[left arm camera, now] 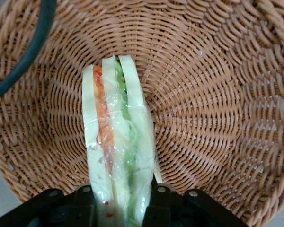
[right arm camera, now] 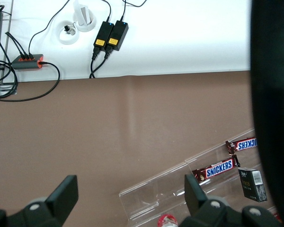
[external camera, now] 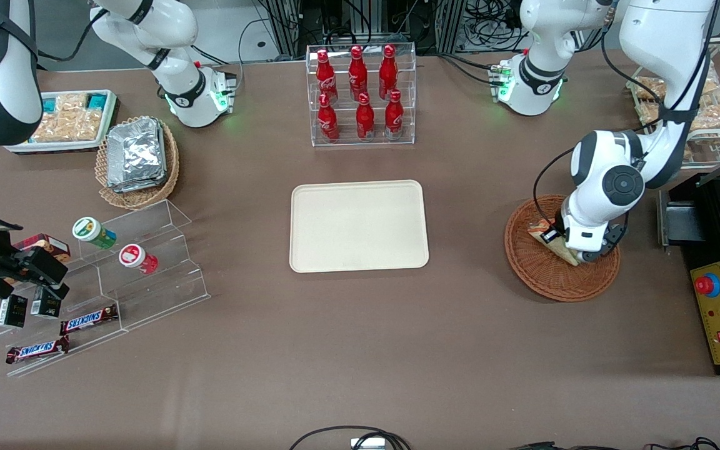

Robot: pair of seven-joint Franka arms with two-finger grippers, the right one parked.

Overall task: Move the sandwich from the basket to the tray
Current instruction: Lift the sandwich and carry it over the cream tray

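Observation:
The sandwich (left arm camera: 116, 142), a clear-wrapped wedge of pale bread with orange, red and green filling, stands on edge in the round reddish-brown wicker basket (left arm camera: 217, 94). My left gripper (left arm camera: 120, 204) is down in the basket, and its two black fingers press against both bread sides of the wedge. In the front view the gripper (external camera: 575, 253) is low over the basket (external camera: 522, 269) toward the working arm's end of the table, with the sandwich (external camera: 541, 230) showing beside it. The cream-beige tray (external camera: 360, 225) lies bare at the table's middle.
A clear rack of red bottles (external camera: 360, 94) stands farther from the front camera than the tray. A black box with a red button (external camera: 719, 312) sits beside the basket. A tan basket of foil packs (external camera: 138, 156) and clear snack steps (external camera: 116, 275) lie toward the parked arm's end.

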